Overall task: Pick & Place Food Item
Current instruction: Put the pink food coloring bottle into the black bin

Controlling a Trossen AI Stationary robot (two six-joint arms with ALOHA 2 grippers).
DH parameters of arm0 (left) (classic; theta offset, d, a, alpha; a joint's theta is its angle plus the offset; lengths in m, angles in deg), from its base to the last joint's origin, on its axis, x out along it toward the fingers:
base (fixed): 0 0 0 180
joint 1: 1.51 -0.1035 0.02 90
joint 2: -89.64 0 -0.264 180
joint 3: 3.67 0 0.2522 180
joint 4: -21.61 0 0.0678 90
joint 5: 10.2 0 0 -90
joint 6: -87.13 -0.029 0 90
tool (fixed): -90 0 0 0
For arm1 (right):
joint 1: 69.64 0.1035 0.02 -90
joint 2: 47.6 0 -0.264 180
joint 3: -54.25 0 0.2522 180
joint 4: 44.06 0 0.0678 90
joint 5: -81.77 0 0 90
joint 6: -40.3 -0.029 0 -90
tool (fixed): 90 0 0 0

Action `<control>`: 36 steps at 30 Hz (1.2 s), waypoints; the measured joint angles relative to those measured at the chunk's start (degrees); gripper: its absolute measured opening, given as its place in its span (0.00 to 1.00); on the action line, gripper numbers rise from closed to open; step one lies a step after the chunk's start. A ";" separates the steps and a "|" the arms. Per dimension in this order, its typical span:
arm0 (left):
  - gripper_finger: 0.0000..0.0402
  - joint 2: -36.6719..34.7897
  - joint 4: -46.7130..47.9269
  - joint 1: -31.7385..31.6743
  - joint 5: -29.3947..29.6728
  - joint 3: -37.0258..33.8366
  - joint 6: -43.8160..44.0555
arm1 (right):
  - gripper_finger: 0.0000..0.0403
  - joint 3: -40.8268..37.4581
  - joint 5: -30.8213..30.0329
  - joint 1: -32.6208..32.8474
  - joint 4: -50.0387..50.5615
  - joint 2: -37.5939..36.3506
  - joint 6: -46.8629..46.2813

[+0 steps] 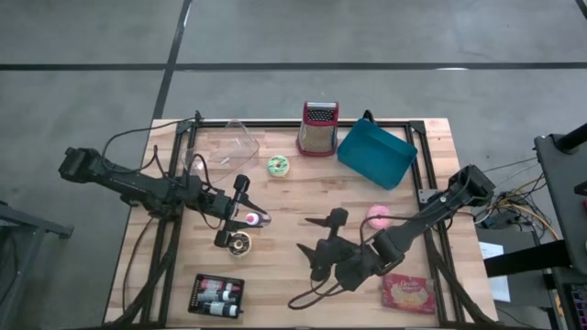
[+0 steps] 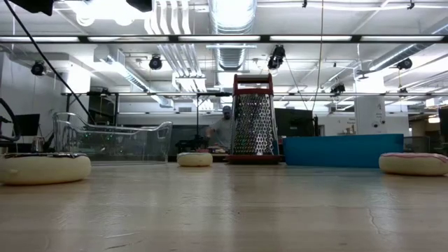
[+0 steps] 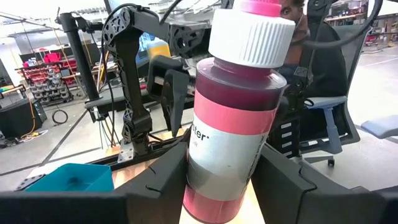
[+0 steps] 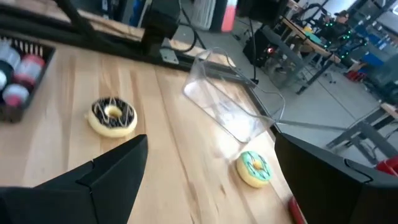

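Bottle (image 3: 233, 112) of pink sauce, white-capped, sits pinched between the left gripper (image 1: 240, 213) fingers (image 3: 155, 180), held above the tabletop. I note a chocolate donut (image 1: 240, 243) just beside that gripper, on the table (image 1: 303, 192). A green donut (image 4: 254, 168) and a clear container (image 4: 233, 102) lie ahead of the right gripper (image 1: 321, 247), whose fingers (image 4: 106, 171) I see spread wide with nothing between them. A pink donut (image 1: 378, 216) lies close beside the right arm.
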 joint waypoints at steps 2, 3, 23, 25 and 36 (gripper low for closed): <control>0.41 0.00 0.02 0.00 0.00 0.00 0.00 | 0.85 -0.69 -0.02 0.00 -0.10 0.00 1.76; 0.41 0.00 0.02 0.00 0.00 0.01 0.00 | 0.85 -1.00 0.01 0.00 -0.12 0.00 1.18; 0.41 0.02 0.24 0.00 0.20 0.00 0.00 | 0.86 -4.74 20.06 -6.57 -2.09 0.76 -11.83; 0.41 0.02 0.24 0.01 0.22 0.01 0.00 | 0.85 -5.16 20.04 -7.76 -2.14 0.74 -11.93; 0.41 0.02 0.28 0.02 0.22 0.01 -0.01 | 0.87 -7.02 26.03 -12.56 0.26 -0.64 -10.23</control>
